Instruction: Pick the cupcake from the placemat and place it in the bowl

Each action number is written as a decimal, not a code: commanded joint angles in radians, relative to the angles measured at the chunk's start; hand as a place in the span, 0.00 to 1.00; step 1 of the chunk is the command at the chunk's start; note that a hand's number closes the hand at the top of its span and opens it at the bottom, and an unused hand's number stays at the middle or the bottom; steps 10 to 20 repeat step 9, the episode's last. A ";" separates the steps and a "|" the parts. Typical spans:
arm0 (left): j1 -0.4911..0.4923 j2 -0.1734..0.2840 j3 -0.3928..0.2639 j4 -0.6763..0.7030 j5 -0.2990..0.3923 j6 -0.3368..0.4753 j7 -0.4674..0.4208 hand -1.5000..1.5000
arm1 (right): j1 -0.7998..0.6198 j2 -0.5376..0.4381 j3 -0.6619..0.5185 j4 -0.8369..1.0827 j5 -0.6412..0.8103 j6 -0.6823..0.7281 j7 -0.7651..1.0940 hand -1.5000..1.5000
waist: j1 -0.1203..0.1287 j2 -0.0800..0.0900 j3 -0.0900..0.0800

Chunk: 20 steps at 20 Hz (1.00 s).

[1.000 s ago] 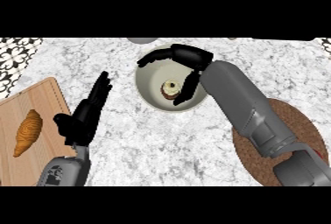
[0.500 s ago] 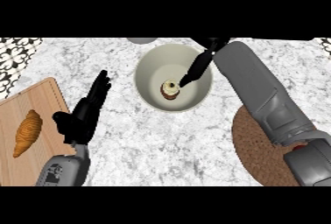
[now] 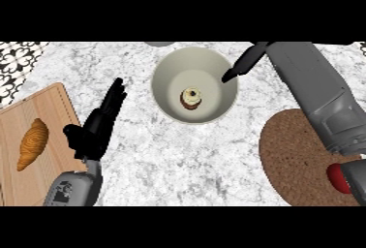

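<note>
— What is the surface here?

— A white and grey marbled stone counter top (image 3: 186,160) fills nearly the whole view, lit evenly.

— Anything at its edges?

— At the upper left corner there is a strip of black-and-white patterned tile (image 3: 18,58). On the left lies a pale wooden cutting board (image 3: 43,121), set at a slant, running off the left edge of the view. A grey rounded shape (image 3: 160,43) is cut off at the top; I cannot tell what it is.

The right hand (image 3: 243,65) shows only its dark thumb; its palm lies beyond the top edge. The brown placemat (image 3: 297,160) is cut by the right edge and partly covered by the right forearm (image 3: 322,92). The wooden board (image 3: 32,145) is cut by the left edge.
</note>
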 commanded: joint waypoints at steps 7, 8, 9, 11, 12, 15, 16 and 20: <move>0.001 0.001 -0.006 -0.006 -0.009 -0.001 0.002 0.50 | 0.066 -0.056 0.023 -0.052 -0.021 0.277 -0.124 0.00 | 0.013 0.004 0.002; 0.016 -0.003 -0.013 -0.014 -0.007 -0.003 -0.003 0.50 | 0.066 -0.085 0.019 -0.062 -0.029 0.294 -0.128 0.00 | 0.013 0.003 0.002; -0.018 -0.023 -0.016 -0.022 -0.010 0.017 0.021 0.50 | 0.088 -0.075 0.025 -0.063 -0.026 0.271 -0.131 0.00 | 0.012 0.005 0.002; -0.018 -0.023 -0.016 -0.022 -0.010 0.017 0.021 0.50 | 0.088 -0.075 0.025 -0.063 -0.026 0.271 -0.131 0.00 | 0.012 0.005 0.002; -0.018 -0.023 -0.016 -0.022 -0.010 0.017 0.021 0.50 | 0.088 -0.075 0.025 -0.063 -0.026 0.271 -0.131 0.00 | 0.012 0.005 0.002; -0.018 -0.023 -0.016 -0.022 -0.010 0.017 0.021 0.50 | 0.088 -0.075 0.025 -0.063 -0.026 0.271 -0.131 0.00 | 0.012 0.005 0.002; -0.018 -0.023 -0.016 -0.022 -0.010 0.017 0.021 0.50 | 0.088 -0.075 0.025 -0.063 -0.026 0.271 -0.131 0.00 | 0.012 0.005 0.002; -0.018 -0.023 -0.016 -0.022 -0.010 0.017 0.021 0.50 | 0.088 -0.075 0.025 -0.063 -0.026 0.271 -0.131 0.00 | 0.012 0.005 0.002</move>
